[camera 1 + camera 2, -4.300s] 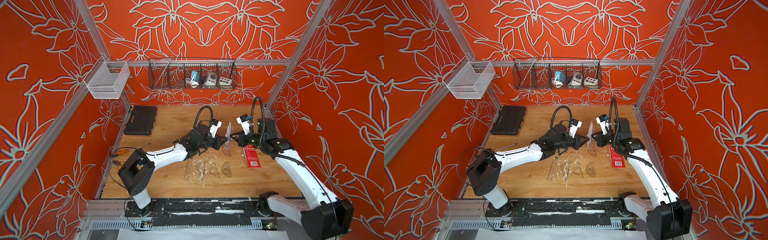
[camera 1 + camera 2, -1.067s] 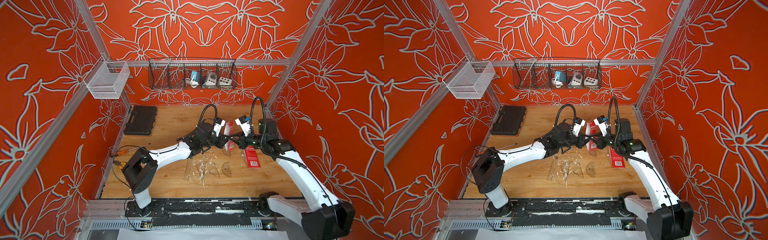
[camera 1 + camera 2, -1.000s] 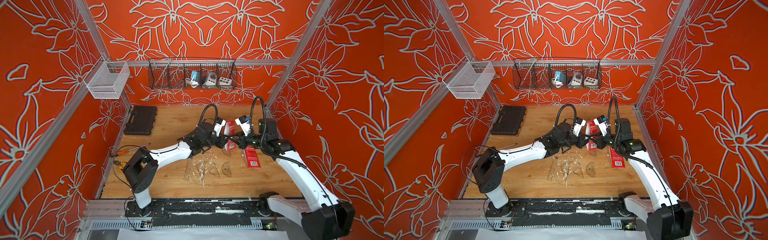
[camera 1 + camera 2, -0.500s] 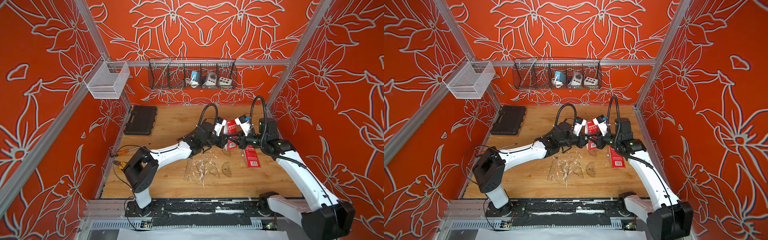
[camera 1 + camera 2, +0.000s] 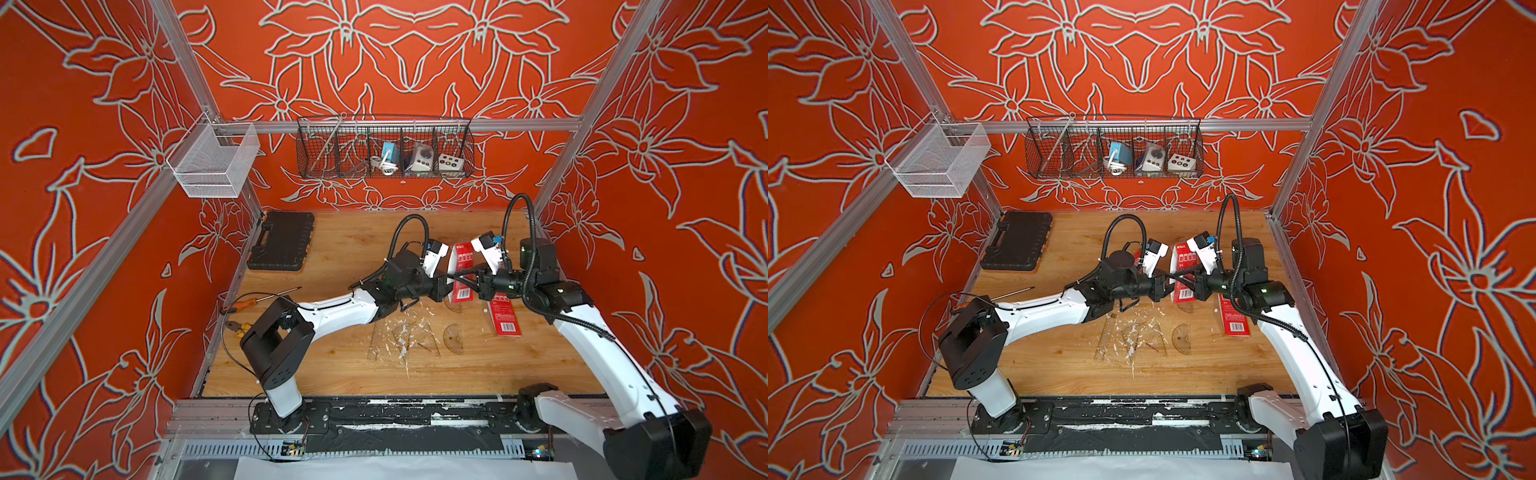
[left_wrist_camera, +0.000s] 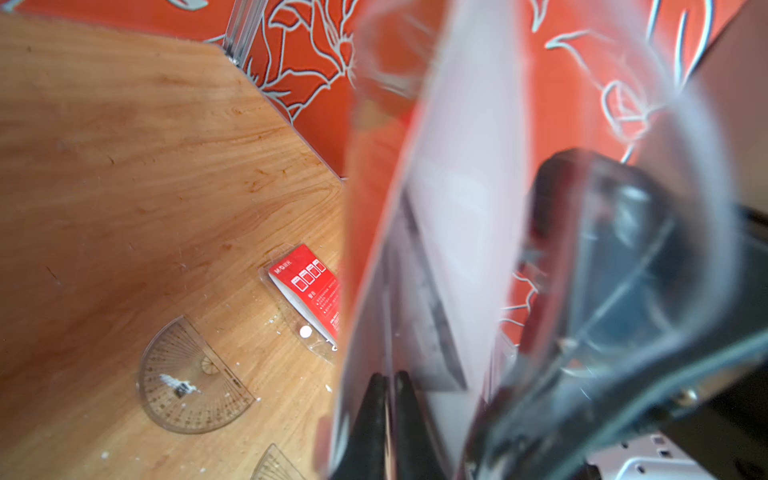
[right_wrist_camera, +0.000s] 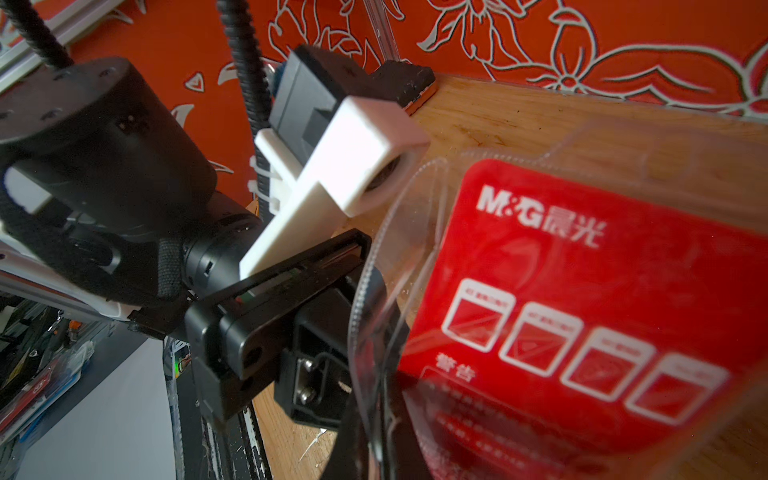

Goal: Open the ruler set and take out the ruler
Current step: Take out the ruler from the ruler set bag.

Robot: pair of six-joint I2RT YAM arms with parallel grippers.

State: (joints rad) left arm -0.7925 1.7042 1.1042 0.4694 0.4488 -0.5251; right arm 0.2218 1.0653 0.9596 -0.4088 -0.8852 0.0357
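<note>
Where the two arms meet over the table [image 5: 332, 370], the ruler set [image 5: 464, 259] stands upright in the air directly between the two pairs of jaws, clear of the wood in both top views. The left gripper [image 5: 450, 286] has its jaws pressed almost together; in the left wrist view its black fingertips [image 6: 376, 399] lie side by side with the clear sleeve of the set pinched between them. The right gripper [image 5: 458, 278] faces it from the opposite side with its jaws closed on the same packet. In the right wrist view the red printed card of the ruler set [image 7: 582, 291] fills the area ahead of the jaws and the sleeve mouth bulges toward the left arm. Whether a ruler is inside the sleeve cannot be determined. Below the jaws, flat on the table, lie a clear protractor [image 5: 454, 340] and clear set squares [image 5: 401, 340] among white flecks. Below the right jaws and a little nearer the robot, a second red packet [image 5: 505, 320] lies flat. Well apart from the jaws, on the left arm's side, are a black tool case [image 5: 282, 241] and a screwdriver [image 5: 259, 300].
</note>
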